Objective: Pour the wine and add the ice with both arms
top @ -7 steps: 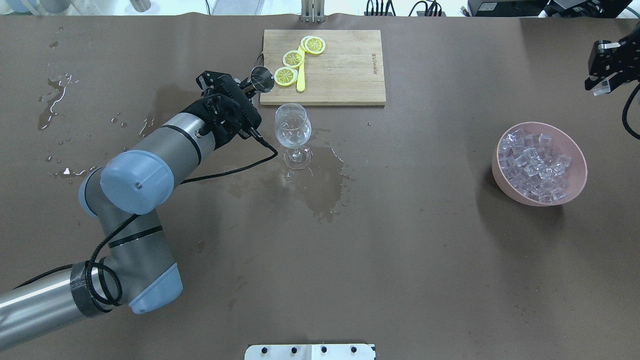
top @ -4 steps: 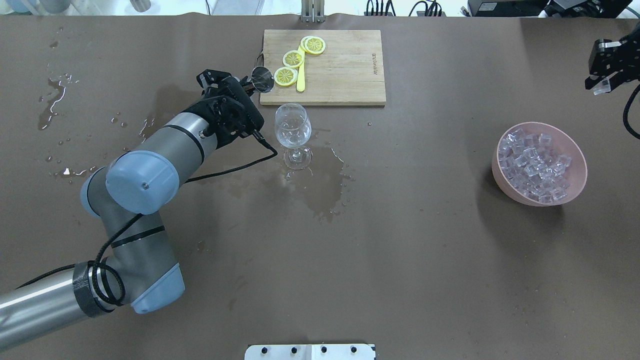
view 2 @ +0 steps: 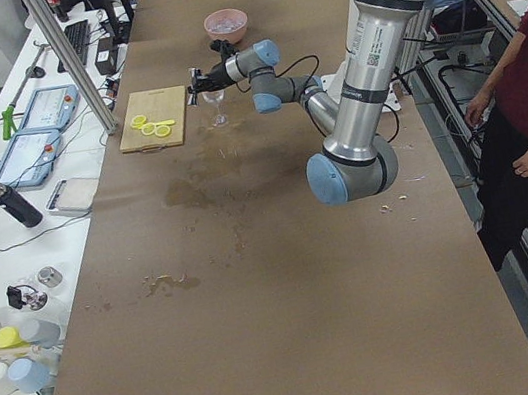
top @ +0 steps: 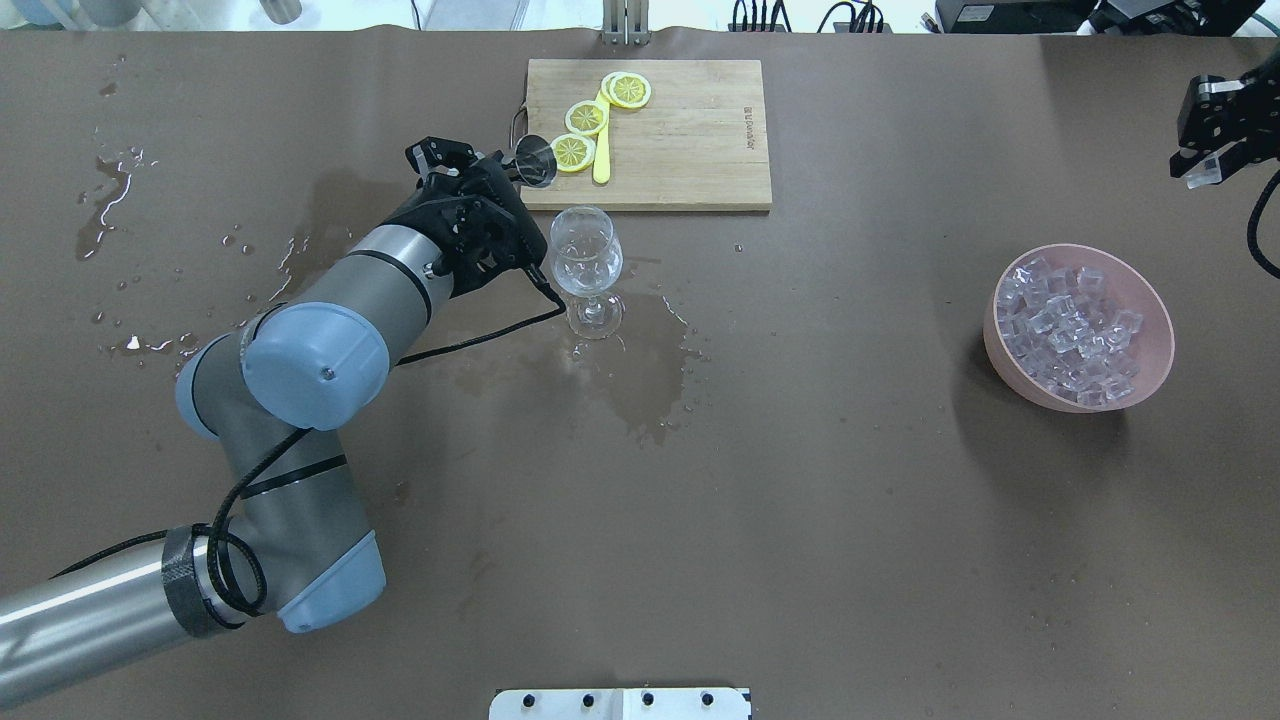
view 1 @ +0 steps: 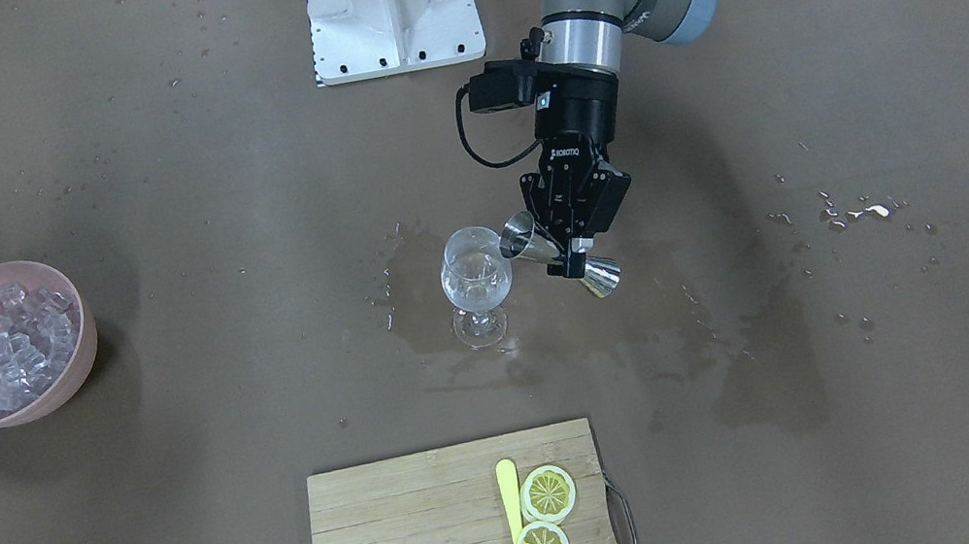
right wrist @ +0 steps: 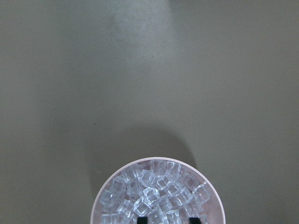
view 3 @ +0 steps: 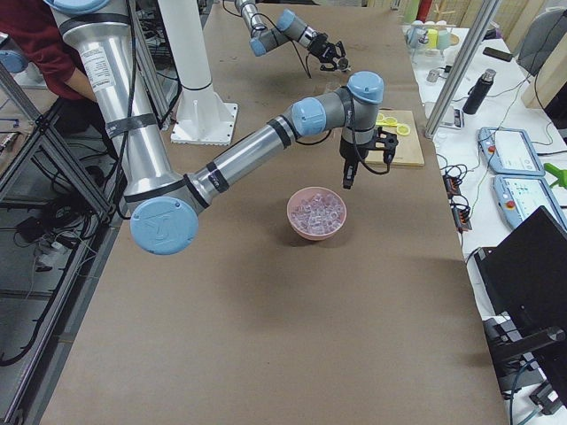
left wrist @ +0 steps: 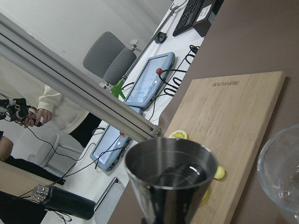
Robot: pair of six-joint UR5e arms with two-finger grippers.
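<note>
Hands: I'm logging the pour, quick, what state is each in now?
Left hand: closed on the steel jigger.
Right hand: open, holding nothing.

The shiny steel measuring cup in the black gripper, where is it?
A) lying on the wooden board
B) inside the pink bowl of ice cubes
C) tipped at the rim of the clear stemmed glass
C: the left gripper holds the steel measuring cup tilted, its mouth at the clear stemmed glass rim.
</note>
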